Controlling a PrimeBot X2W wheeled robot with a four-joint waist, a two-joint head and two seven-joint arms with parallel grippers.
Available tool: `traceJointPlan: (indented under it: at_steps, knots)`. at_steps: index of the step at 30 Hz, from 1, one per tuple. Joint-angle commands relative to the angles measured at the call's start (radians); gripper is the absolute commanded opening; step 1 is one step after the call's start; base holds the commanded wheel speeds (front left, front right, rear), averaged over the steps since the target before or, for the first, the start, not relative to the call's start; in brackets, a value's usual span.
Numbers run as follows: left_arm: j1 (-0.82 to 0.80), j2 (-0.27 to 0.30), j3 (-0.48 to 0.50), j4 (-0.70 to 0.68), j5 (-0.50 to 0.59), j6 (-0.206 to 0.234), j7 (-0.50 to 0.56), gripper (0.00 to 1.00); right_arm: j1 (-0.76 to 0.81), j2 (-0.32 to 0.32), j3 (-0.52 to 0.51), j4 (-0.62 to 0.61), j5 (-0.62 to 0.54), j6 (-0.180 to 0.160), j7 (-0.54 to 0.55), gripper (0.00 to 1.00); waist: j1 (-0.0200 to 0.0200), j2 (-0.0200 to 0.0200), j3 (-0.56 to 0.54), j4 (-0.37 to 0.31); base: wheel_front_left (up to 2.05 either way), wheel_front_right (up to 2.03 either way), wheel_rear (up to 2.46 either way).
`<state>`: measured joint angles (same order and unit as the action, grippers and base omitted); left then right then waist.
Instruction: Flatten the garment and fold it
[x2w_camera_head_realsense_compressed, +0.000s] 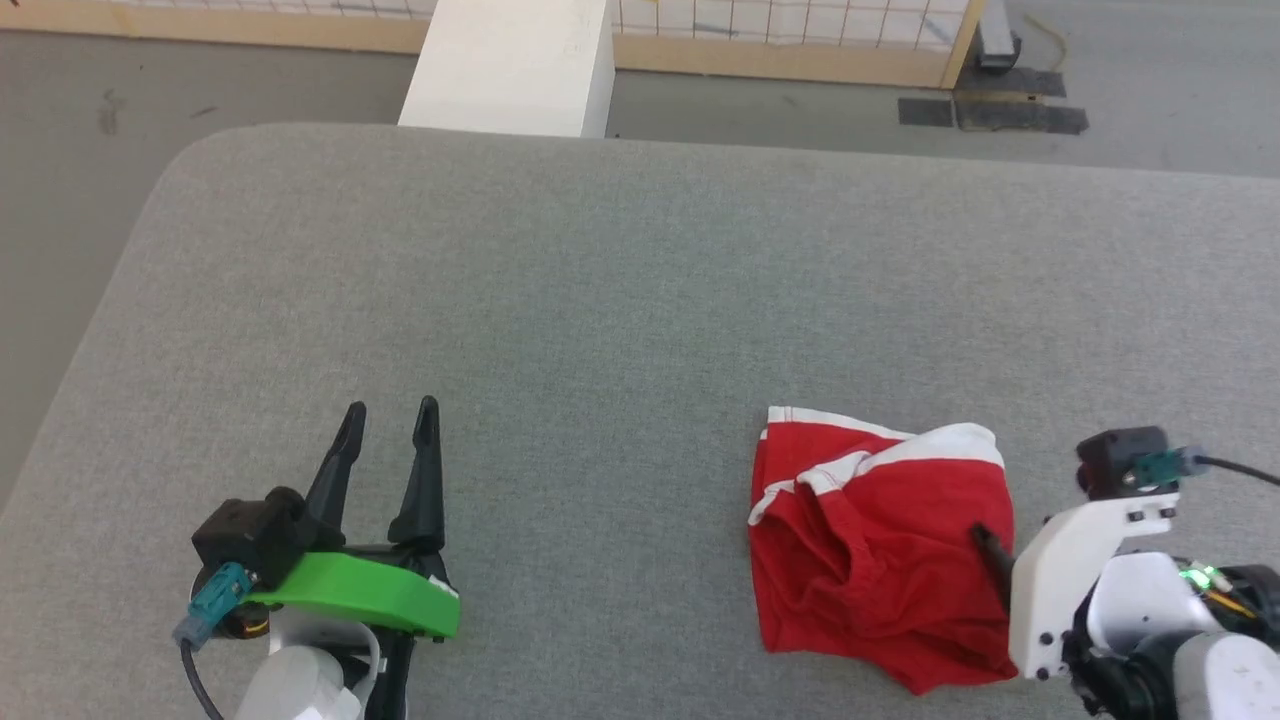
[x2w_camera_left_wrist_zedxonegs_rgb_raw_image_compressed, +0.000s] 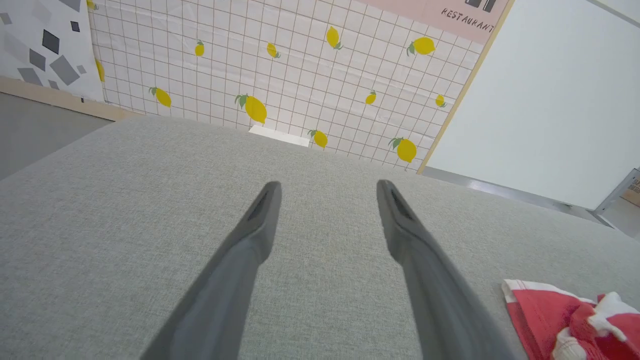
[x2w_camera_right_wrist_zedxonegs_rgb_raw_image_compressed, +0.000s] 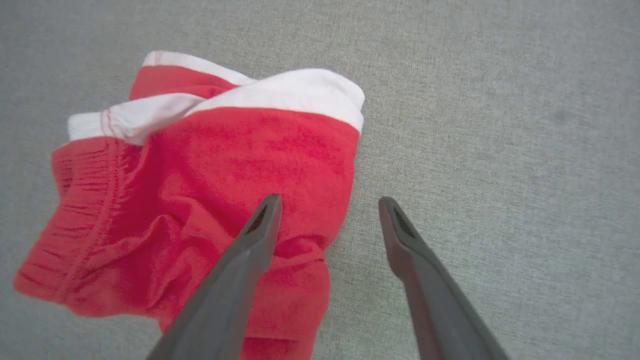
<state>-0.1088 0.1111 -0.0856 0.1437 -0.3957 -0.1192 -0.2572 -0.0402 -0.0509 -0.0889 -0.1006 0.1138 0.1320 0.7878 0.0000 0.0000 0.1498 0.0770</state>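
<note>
Grey cloth table (x2w_camera_head_realsense_compressed: 600, 280) all across. At the left, left claw (x2w_camera_head_realsense_compressed: 392, 412), wide open and empty, above bare table. At the right, red garment (x2w_camera_head_realsense_compressed: 880, 540) with white trim, lying crumpled on the table. Over its right edge, right claw (x2w_camera_right_wrist_zedxonegs_rgb_raw_image_compressed: 330, 200), open too, one finger above red cloth, the other above table.

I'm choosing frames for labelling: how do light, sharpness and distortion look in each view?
Head view: flat, even light, faint shadows, garment fairly sharp. Left wrist view: wide-angle bowing in the tiled wall lines. Right wrist view: the garment's red looks oversaturated and slightly soft.
</note>
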Motion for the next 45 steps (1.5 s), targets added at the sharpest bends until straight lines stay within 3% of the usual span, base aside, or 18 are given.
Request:
traceJointPlan:
  at_steps: [1, 14, 15, 17, 24, 30, 38, 45]
  knots:
    - [0.007, 0.0, 0.0, 0.0, 0.004, 0.003, -0.005, 1.0, 0.005, 0.001, 0.009, 0.018, -0.002, -0.001, 0.005, 1.0, 0.0, 0.0, 0.009, 0.006, 0.0, 0.0, 0.0]
    - [-0.012, -0.001, -0.01, 0.021, -0.006, -0.002, -0.005, 1.0, -0.022, 0.001, 0.047, 0.166, -0.032, -0.001, 0.0, 0.99, 0.0, 0.0, 0.026, 0.033, 0.0, 0.0, 0.0]
    - [-0.013, 0.0, -0.01, 0.023, -0.006, -0.002, -0.005, 1.0, -0.026, 0.001, 0.047, 0.174, -0.033, -0.001, -0.001, 0.41, 0.0, 0.0, 0.025, 0.034, 0.0, 0.0, 0.0]
    - [-0.013, 0.001, -0.01, 0.025, -0.006, -0.003, -0.005, 1.0, -0.032, 0.001, 0.048, 0.188, -0.039, -0.001, 0.0, 0.0, 0.0, 0.0, 0.023, 0.035, 0.0, 0.0, 0.0]
    - [-0.016, -0.001, -0.008, 0.025, -0.009, -0.003, -0.005, 1.0, -0.058, -0.021, 0.065, 0.196, -0.048, -0.001, -0.029, 0.0, 0.0, 0.0, 0.006, 0.035, 0.0, 0.0, 0.0]
    - [-0.019, -0.008, -0.008, 0.019, -0.005, -0.003, -0.005, 1.0, -0.085, -0.132, 0.168, 0.147, -0.016, -0.001, -0.016, 0.0, 0.0, 0.0, -0.001, -0.008, 0.0, 0.0, 0.0]
    - [-0.023, -0.002, 0.0, -0.006, 0.002, -0.004, -0.005, 1.0, -0.195, -0.31, 0.301, 0.11, 0.059, -0.001, 0.032, 0.0, 0.0, 0.0, 0.042, -0.209, 0.0, 0.0, 0.0]
    - [-0.056, 0.025, -0.014, -0.031, 0.014, -0.004, 0.004, 1.0, -0.308, -0.384, 0.315, 0.178, 0.079, -0.001, -0.01, 0.0, 0.0, 0.0, 0.117, -0.344, 0.0, 0.0, 0.0]
